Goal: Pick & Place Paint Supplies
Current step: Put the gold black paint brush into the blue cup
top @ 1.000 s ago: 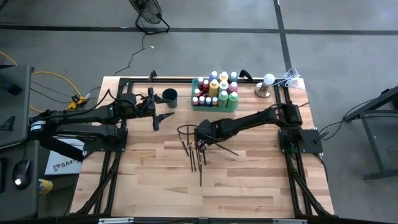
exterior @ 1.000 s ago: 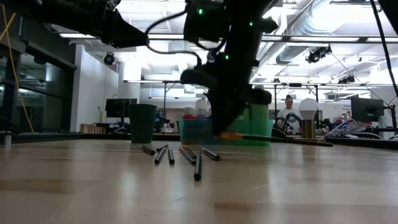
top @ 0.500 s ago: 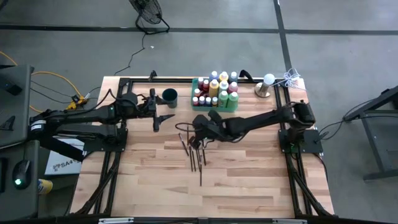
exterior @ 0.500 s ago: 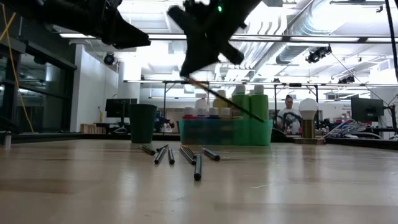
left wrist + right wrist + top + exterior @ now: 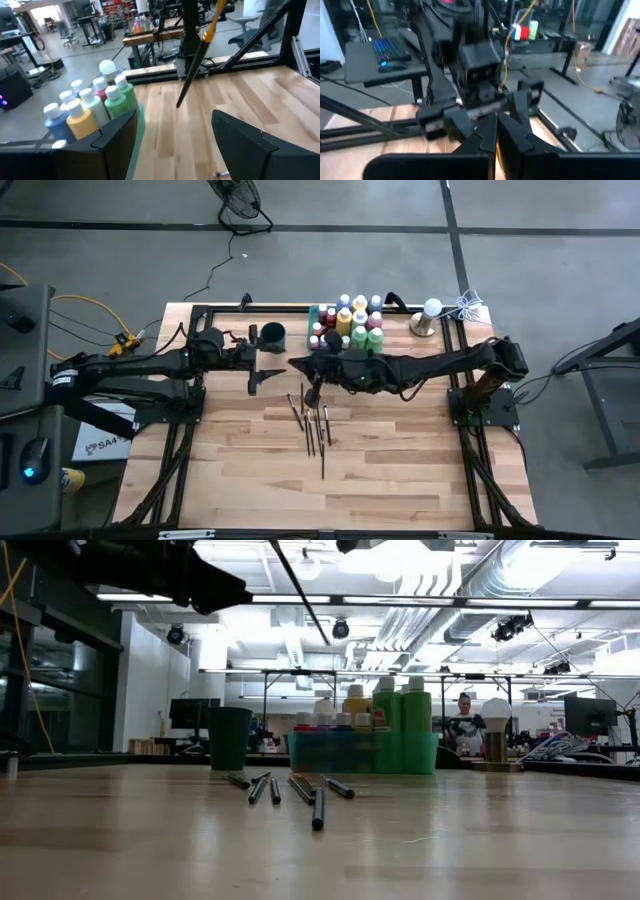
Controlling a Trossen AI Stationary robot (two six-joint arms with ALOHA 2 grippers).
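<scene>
right gripper held one brush up in the air, rest of supplies untouched

left gripper (image 5: pixel 268 370) hovered above the table (image 5: pixel 400 470) near the dark cup (image 5: pixel 273 335), fingers (image 5: pixel 245 142) apart with nothing between them. the cup stood upright just left of the green tray (image 5: pixel 318 345). the tray sat at the far side of the table, packed with upright paint bottles (image 5: pixel 352 323) in green, yellow, red, blue and white, pale caps on; low view showed them lined up inside the tray (image 5: pixel 360 752) behind the loose brushes. a loose bunch of paintbrushes (image 5: pixel 312 423) lay flat on the wood mid-table, nearer than the tray, fanned out, some touching. right gripper (image 5: pixel 308 368) reached across from the right and was above the far end of that bunch, fingers clamped together on a single dark-handled paintbrush (image 5: pixel 196 55); in the left wrist view that brush hung tilted, clear of the table, with a yellow band on the shaft. low view showed the same brush (image 5: pixel 298 588) high above the wood, slanted.
</scene>
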